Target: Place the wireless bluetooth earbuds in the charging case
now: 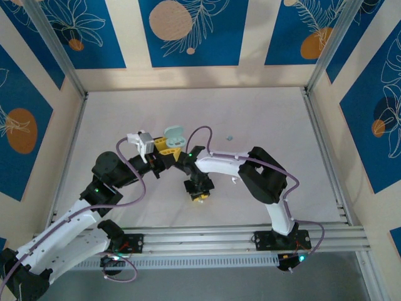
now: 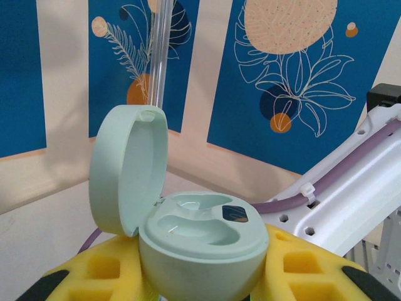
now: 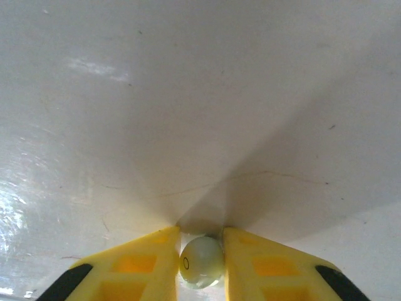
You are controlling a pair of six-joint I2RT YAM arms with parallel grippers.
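The pale mint charging case [image 2: 203, 248] sits upright between the yellow fingers [image 2: 94, 269] of my left gripper [image 2: 200, 279], which is shut on it. Its lid [image 2: 128, 169] stands open to the left, and both moulded wells look empty. From above, the case [image 1: 173, 133] is held over the table's middle by the left gripper [image 1: 168, 145]. My right gripper [image 3: 201, 251] points down at the table, shut on a small pale earbud [image 3: 201, 261] pinched between its yellow fingertips. In the top view the right gripper [image 1: 199, 195] is just in front of the case. Another tiny earbud [image 1: 229, 135] lies on the table to the case's right.
The white table [image 1: 269, 119] is walled by aluminium posts and blue patterned panels. The right arm's white link and purple cable [image 2: 351, 182] pass close to the right of the held case. A rail [image 1: 207, 238] runs along the near edge.
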